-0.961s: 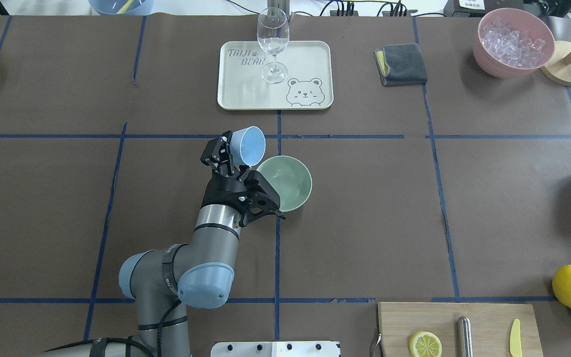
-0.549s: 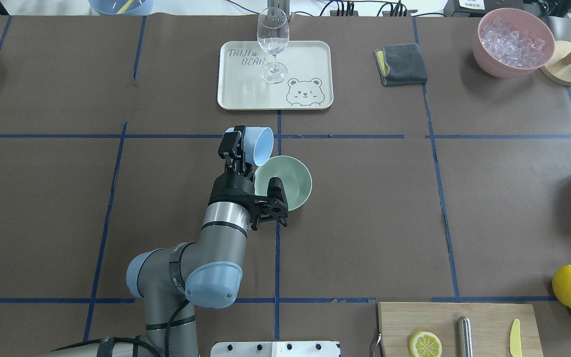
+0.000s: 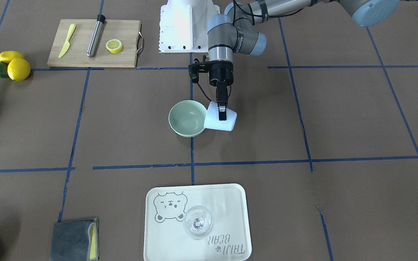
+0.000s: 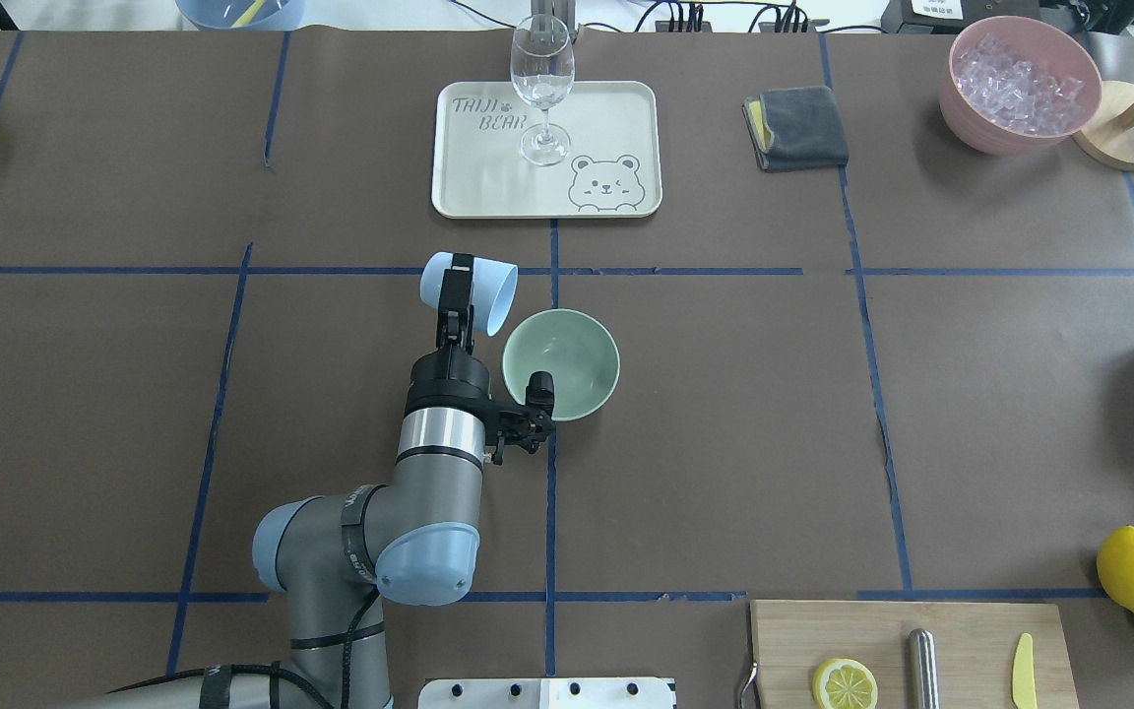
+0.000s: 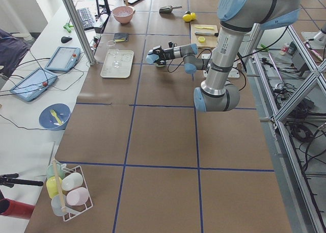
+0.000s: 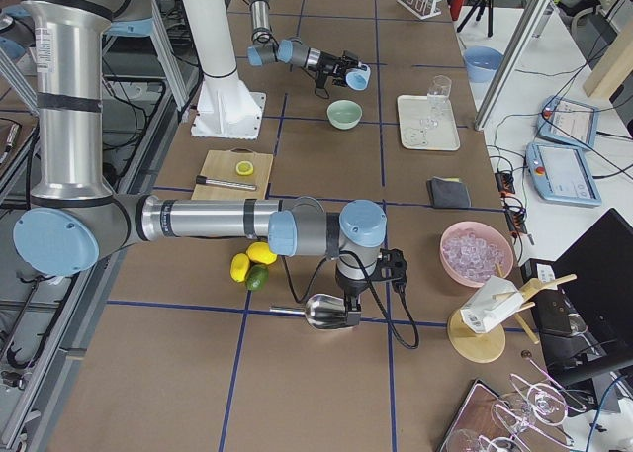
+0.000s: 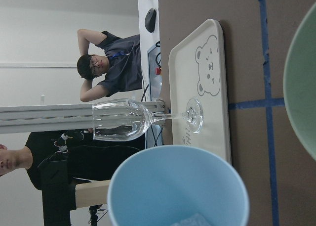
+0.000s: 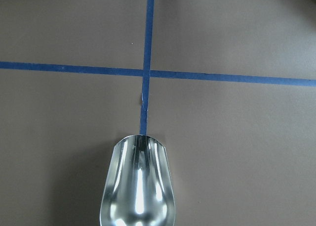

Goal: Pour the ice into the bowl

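Note:
My left gripper [image 4: 456, 293] is shut on the pale blue cup [image 4: 470, 290] and holds it tipped on its side, mouth toward the mint-green bowl [image 4: 567, 359]. The cup's rim is at the bowl's far-left edge, as the front-facing view shows with the cup [image 3: 227, 123] beside the bowl [image 3: 186, 117]. The bowl looks empty. In the left wrist view a bit of clear ice [image 7: 190, 220] lies low inside the cup [image 7: 163, 186]. My right gripper [image 6: 344, 304] is above a metal scoop [image 8: 138, 186] resting on the table; I cannot tell whether it is open or shut.
A white bear tray [image 4: 606, 128] with a wine glass [image 4: 542, 84] stands behind the bowl. A pink bowl of ice [image 4: 1020, 84], a grey cloth [image 4: 798, 128], lemons [image 4: 1133, 569] and a cutting board [image 4: 961, 640] are on the right.
My left wrist has rolled, so the cup has tipped from partly tilted to lying sideways with its mouth toward the bowl. The bowl has not moved.

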`<state>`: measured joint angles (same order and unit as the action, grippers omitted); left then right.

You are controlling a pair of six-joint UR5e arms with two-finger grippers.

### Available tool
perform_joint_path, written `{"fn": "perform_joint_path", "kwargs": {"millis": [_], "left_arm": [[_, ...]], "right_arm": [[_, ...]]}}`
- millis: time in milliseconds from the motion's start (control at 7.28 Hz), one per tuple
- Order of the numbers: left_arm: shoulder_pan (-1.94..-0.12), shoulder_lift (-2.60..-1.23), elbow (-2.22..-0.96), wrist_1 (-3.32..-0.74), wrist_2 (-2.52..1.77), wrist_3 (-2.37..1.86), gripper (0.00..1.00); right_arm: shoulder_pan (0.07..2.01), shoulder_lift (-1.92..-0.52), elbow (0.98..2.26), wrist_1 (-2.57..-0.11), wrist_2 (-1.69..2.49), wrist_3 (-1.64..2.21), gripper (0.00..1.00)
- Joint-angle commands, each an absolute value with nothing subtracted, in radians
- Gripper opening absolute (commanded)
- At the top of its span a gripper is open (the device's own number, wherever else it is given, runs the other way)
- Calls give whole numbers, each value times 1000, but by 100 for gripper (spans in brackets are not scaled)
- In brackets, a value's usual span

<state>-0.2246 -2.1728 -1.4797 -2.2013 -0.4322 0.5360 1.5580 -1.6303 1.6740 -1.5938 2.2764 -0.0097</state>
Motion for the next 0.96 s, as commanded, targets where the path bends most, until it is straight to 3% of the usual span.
{"fn": "perform_joint_path", "kwargs": {"millis": [0, 824], "left_arm": [[-222, -2183, -1477, -2206, -379, 706, 0], [-176, -2187, -1476, -2204, -304, 867, 0]], "right_arm": [[1569, -1631, 1664, -1594, 2278, -9, 100], [1592, -1644, 1641, -1594, 2279, -11, 100]]}}
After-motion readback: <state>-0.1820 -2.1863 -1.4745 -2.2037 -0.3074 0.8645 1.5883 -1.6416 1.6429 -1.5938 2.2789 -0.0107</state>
